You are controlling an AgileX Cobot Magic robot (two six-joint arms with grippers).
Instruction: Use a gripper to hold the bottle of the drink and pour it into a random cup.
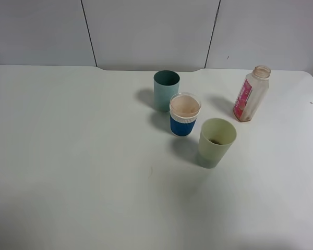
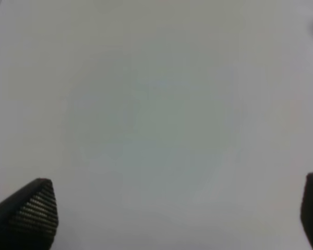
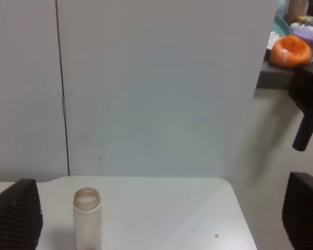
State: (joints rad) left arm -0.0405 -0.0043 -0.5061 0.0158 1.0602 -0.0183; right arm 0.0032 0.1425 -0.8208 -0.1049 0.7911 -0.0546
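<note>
The bottle of the drink (image 1: 250, 95) stands upright and uncapped at the back right of the white table (image 1: 73, 156). It has a pink-red label and only a trace of brown at its bottom. The pale yellow-green cup (image 1: 217, 141) stands in front and to the left of it, with a dark patch inside at the bottom. Neither gripper shows in the exterior high view. My right gripper (image 3: 161, 213) is open and empty, with the bottle (image 3: 87, 219) ahead of it and apart from it. My left gripper (image 2: 177, 213) is open and empty over bare table.
A dark teal cup (image 1: 166, 89) and a clear cup with a blue band (image 1: 184, 114) stand close together just behind and left of the yellow-green cup. A grey panelled wall (image 1: 146, 31) runs along the table's back edge. An orange object (image 3: 290, 51) lies on a shelf beyond the table.
</note>
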